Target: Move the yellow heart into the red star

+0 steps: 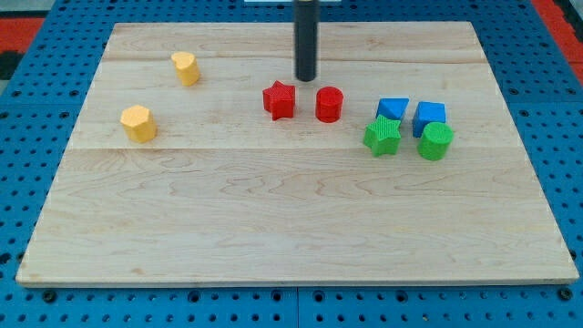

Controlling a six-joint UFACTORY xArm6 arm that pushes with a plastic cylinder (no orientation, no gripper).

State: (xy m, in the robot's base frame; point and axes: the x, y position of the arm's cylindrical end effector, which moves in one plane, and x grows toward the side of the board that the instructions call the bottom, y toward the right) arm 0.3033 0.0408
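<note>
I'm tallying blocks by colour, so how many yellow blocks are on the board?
2. The yellow heart sits near the view's top left; the other yellow block, roughly hexagonal, lies below and left of it. Nothing appears hidden.

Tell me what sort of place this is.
Likely a robotics lab bench set up for pushing trials: a wooden board lies on a blue perforated base, small coloured blocks such as the red star sit on it, and my tip is above them.

Eight blocks on the board (pixel 291 228): two yellow, a heart (pixel 185 67) and a hexagon (pixel 138 123); two red, a star (pixel 280 100) and a cylinder (pixel 329 104); two blue (pixel 393 110) (pixel 429 116); two green (pixel 383 137) (pixel 435 141).
</note>
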